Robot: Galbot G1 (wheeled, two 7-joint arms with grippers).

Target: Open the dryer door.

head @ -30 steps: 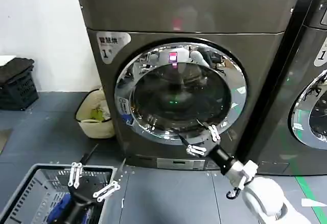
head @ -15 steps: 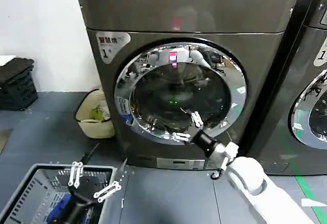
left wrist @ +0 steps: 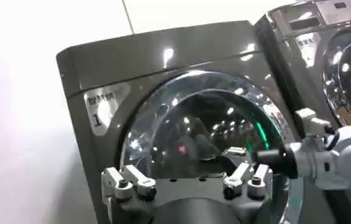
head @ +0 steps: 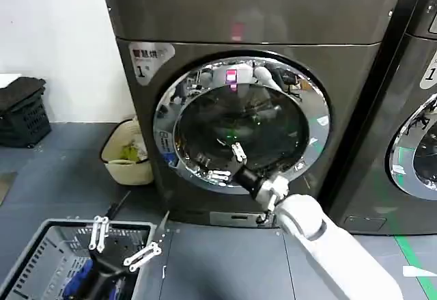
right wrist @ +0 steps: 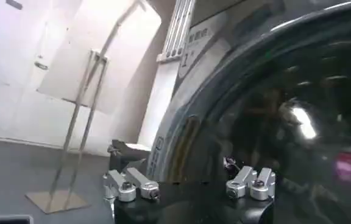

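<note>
The right gripper (head: 227, 164), fingers spread and empty, reaches the lower chrome rim of the closed dryer door (head: 240, 124), apparently not quite touching. The left gripper (head: 123, 242) hangs open over a grey basket (head: 31, 264).

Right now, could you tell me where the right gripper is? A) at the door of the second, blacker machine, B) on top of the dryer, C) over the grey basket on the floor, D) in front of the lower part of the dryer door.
D: the right gripper is open in front of the lower part of the closed dryer door, while the left gripper hangs over the grey basket.
</note>
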